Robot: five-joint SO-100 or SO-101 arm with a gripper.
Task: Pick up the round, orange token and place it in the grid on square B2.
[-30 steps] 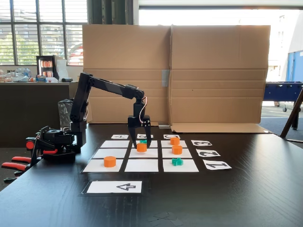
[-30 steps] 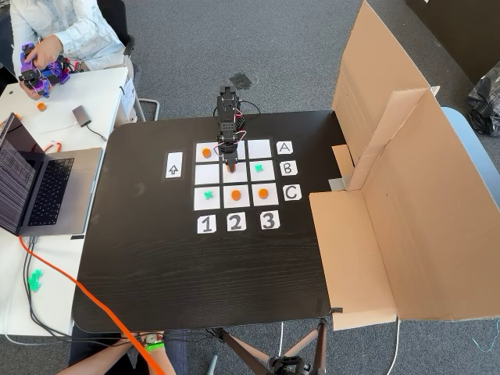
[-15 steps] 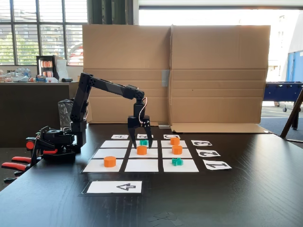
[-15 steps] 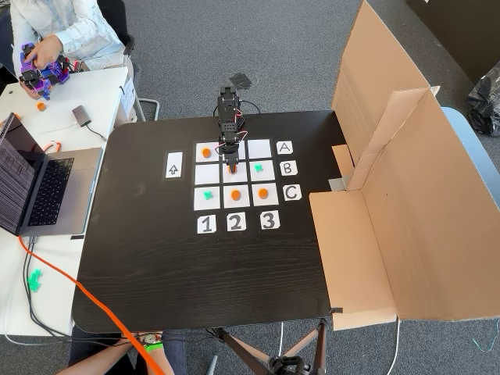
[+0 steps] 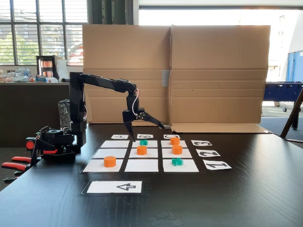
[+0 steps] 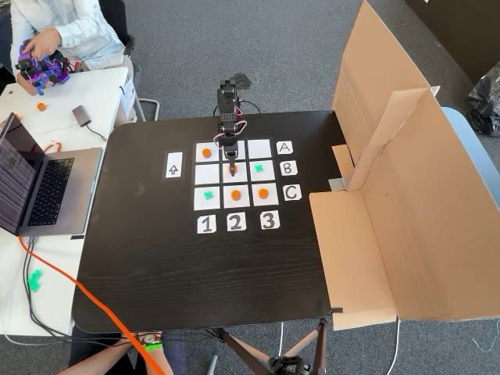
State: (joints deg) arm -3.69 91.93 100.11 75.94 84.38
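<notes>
Raised above the back of the grid, the gripper is seen with its jaws spread wide and nothing held between them: one finger points down toward the table, the other juts out to the right in the side fixed view. In the high fixed view the gripper hangs over the middle of the grid, reaching out from the arm's base at the table's far edge.

The round, orange token is seen resting flat on square B2, the centre cell, apart from the fingers above it. In the high fixed view the same token is partly covered by the gripper on the centre cell.

Other orange tokens are seen on the grid: one on the near left cell of the side view, and two on the right-hand column. A teal cross token lies on the near right cell, and another teal cross token on the far middle cell.

A white arrow card lies in front of the grid on the black table. Number cards are lined along the right of the grid in the side view. A cardboard screen stands behind the table. A laptop is seen on a white side desk in the high view.
</notes>
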